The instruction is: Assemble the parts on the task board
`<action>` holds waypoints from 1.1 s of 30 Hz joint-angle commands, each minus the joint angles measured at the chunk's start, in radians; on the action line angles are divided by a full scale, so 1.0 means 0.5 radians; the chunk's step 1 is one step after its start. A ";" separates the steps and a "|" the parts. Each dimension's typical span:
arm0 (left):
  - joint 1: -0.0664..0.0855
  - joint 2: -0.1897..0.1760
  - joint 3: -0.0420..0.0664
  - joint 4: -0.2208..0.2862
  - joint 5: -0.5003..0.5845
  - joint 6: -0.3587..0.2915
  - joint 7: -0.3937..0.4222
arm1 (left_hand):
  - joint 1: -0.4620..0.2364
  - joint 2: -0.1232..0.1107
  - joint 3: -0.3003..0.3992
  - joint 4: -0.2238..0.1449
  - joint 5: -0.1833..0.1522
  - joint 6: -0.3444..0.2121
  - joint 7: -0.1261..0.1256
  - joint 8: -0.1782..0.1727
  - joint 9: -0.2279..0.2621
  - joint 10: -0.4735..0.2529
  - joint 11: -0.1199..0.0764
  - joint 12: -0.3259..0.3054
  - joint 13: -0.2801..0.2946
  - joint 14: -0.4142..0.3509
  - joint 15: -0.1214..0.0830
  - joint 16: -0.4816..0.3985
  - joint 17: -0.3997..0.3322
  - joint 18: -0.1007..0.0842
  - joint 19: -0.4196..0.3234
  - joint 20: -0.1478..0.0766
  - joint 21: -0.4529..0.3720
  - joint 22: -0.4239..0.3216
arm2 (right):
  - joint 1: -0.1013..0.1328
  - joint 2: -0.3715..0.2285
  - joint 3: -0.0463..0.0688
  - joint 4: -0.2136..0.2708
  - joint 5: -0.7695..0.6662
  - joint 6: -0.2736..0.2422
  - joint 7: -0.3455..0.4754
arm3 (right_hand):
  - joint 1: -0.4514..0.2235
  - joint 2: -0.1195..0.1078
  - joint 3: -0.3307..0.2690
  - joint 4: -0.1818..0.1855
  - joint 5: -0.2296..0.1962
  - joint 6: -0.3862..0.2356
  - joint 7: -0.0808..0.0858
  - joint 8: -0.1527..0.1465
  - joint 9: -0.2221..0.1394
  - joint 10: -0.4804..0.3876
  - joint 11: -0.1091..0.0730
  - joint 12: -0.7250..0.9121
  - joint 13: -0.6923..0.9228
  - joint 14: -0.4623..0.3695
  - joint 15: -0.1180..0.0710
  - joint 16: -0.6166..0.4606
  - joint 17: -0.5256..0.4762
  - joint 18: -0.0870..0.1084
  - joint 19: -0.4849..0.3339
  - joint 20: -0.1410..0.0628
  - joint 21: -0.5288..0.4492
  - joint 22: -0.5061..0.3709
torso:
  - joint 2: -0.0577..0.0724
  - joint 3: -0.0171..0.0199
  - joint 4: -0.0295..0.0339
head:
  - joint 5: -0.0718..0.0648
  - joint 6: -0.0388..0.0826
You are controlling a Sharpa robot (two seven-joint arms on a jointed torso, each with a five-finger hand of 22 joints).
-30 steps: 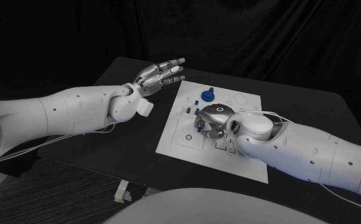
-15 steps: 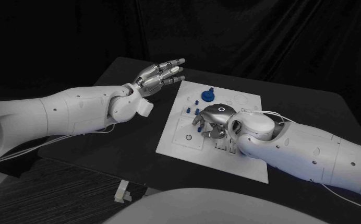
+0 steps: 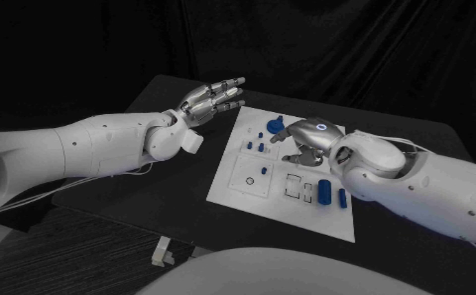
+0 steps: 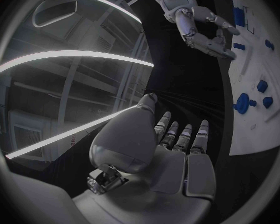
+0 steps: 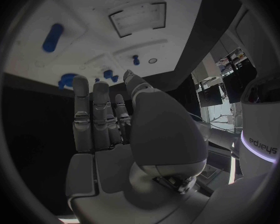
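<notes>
The white task board (image 3: 278,212) lies in the middle of the black table. Several blue parts are on it: a round knobbed one (image 3: 276,127) at the far edge, small ones (image 3: 260,148) below it, and long ones (image 3: 325,190) lying at the near right. My right hand (image 3: 303,147) hovers over the board's far middle, fingers extended and holding nothing; the right wrist view shows this hand (image 5: 109,119) before the board (image 5: 84,40) and a long blue part (image 5: 53,37). My left hand (image 3: 208,102) floats open beside the board's far left corner, and appears again (image 4: 171,144) in the left wrist view.
The table (image 3: 179,188) ends well to the left of the board, and its far edge lies just beyond the board. A dark curtain hangs behind. The left wrist view shows the board's edge (image 4: 264,129), the round blue part (image 4: 244,103) and my right hand (image 4: 202,32).
My right hand has lifted off the board's near middle and drawn back toward the far right. Long blue parts now show where it was. The left hand has stayed put.
</notes>
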State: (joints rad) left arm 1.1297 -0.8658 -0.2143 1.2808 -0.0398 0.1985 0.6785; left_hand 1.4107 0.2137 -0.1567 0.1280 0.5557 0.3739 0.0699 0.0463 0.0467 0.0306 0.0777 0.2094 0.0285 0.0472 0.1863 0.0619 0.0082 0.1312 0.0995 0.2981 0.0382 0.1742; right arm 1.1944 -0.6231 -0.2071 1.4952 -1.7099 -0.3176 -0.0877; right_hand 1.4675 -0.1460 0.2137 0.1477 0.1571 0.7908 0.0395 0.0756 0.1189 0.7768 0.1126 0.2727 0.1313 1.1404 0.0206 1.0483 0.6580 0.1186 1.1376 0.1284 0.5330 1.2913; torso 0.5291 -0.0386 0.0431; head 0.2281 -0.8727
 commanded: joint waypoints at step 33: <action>-0.015 0.015 0.002 0.002 -0.001 0.033 0.127 | 0.007 0.017 0.062 -0.019 0.050 0.014 0.011 0.002 -0.005 0.000 0.025 0.038 0.007 0.014 0.031 0.030 0.029 -0.027 0.014 -0.006 0.019 0.011 | -0.010 -0.310 0.002 -0.114 0.210 0.171 -0.035 | 0.006 -0.109 -0.123 0.283 -0.196 0.062 0.041 0.014 -0.052 -0.148 -0.006 0.259 0.008 0.198 -0.024 0.123 0.116 0.056 0.238 -0.026 0.250 0.171 | 0.001 0.0050 -0.002 | -0.032 0.000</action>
State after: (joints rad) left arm 1.1238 -0.8586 -0.2143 1.2798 -0.0399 0.2009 0.6786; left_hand 1.4107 0.2138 -0.1567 0.1280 0.5669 0.3790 0.0751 0.0463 0.0467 0.0328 0.0799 0.2095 0.0286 0.0541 0.1933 0.0620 0.0083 0.1312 0.0996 0.2981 0.0382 0.1742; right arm 1.1934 -0.7804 -0.2072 1.4429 -1.6098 -0.2715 -0.1009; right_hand 1.4700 -0.1887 0.1557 0.2802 0.0679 0.8251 0.0609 0.0823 0.1048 0.7195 0.1091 0.4114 0.1445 1.2261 0.0123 1.0814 0.6998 0.1179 1.2437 0.1127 0.6389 1.2913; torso 0.5304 -0.0373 0.0405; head 0.2115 -0.8727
